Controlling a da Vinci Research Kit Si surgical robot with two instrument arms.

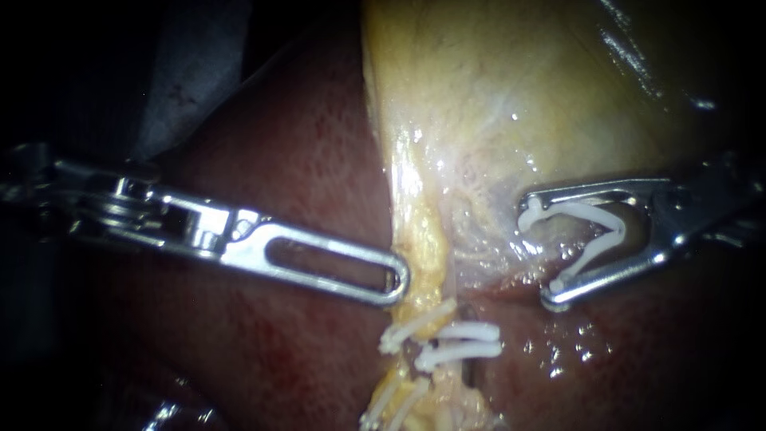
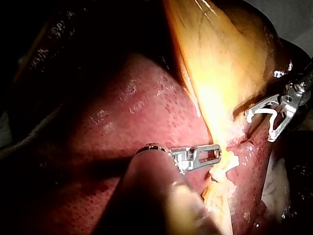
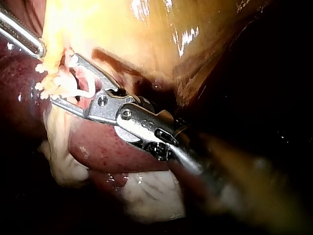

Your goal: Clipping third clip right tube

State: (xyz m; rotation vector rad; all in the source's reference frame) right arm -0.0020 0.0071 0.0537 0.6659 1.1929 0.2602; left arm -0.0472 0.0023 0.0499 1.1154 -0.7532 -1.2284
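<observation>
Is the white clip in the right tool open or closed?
Open: the clip spreads in a V, held between the right instrument's jaws.

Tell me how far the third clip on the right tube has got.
Done: closed white clips already sit on the yellow strand, just below the left instrument. In hand: the right instrument carries an open white clip between its jaws, beside that strand. Left: pass it around the tube and squeeze it shut.

Both shafts turn to blurry mush behind the left instrument and right instrument, and whether a tube lies inside the right one's clip is too murky to tell.
</observation>
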